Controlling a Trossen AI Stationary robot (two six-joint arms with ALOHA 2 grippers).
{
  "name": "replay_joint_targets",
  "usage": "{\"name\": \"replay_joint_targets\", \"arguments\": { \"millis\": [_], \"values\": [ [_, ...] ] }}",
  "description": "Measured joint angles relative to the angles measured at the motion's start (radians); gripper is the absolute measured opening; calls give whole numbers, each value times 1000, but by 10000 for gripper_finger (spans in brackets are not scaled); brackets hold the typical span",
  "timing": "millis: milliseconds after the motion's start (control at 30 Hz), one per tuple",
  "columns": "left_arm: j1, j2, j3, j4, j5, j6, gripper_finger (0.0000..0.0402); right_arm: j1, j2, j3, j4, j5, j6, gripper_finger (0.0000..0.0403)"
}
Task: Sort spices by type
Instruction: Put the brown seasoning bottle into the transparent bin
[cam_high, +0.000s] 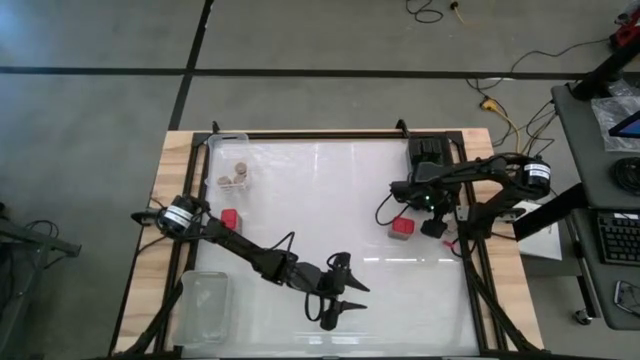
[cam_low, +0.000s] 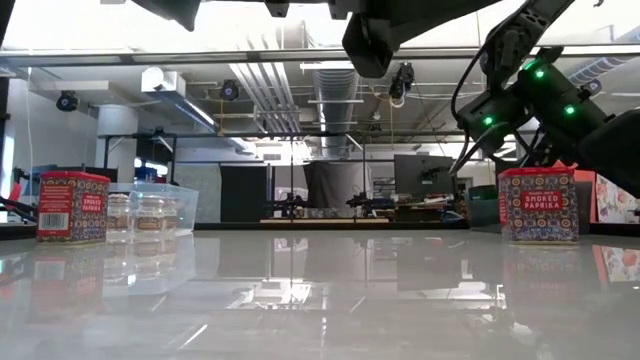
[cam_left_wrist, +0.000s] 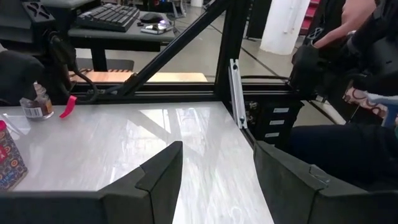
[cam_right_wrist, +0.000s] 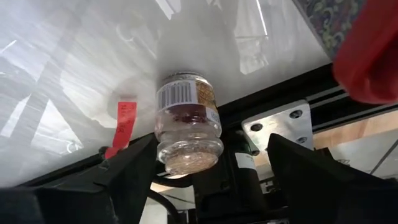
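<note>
at the right edge of the table, just beside the dark frame rail, the right gripper (cam_right_wrist: 205, 168) is held low with its jaws spread wide around a small round jar (cam_right_wrist: 188, 121), one finger on each side and neither yet touching the glass. the jar stands upright at the table's edge, its barcode label turned toward the wrist camera, with a red tag (cam_right_wrist: 123, 124) lying close by. a red square-topped tin (cam_high: 402, 227) stands near the right gripper in the high view, and a second red tin (cam_high: 230, 219) is seen on the left side near a clear tray (cam_high: 214, 150), in which several tan-topped jars (cam_high: 233, 178) are already grouped. another clear tray (cam_high: 203, 300) lies at the near left corner.

the left gripper (cam_high: 338, 290) waits near the table's front middle, its fingers parted and holding nothing.

the step in hand is judged to be the grasp of the round jar, so that it can be carried to the other jars. it would be done well if the jar were centred between the fingers before closing, the squeeze taken on the body below the lid, and the lift made straight up, since the rail stands close behind and the red tin could be knocked by a sideways swing.
</note>
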Motion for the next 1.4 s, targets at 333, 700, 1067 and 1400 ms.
{"name": "replay_joint_targets", "arguments": {
  "millis": [333, 700, 1067, 1400],
  "values": [
    [0, 0, 0, 8, 0, 14, 182, 56, -145, 24, 4, -45, 24, 302],
    [0, 1, 22, 16, 0, 48, 182, 60, -265, 32, 205, 34, 80, 308],
    [0, 1, 26, 13, 0, 52, 182, 117, -297, 86, 171, 30, 80, 297],
    [0, 1, 24, 13, 0, 66, 182, 120, -271, 7, 27, -26, 101, 328]
  ]
}}
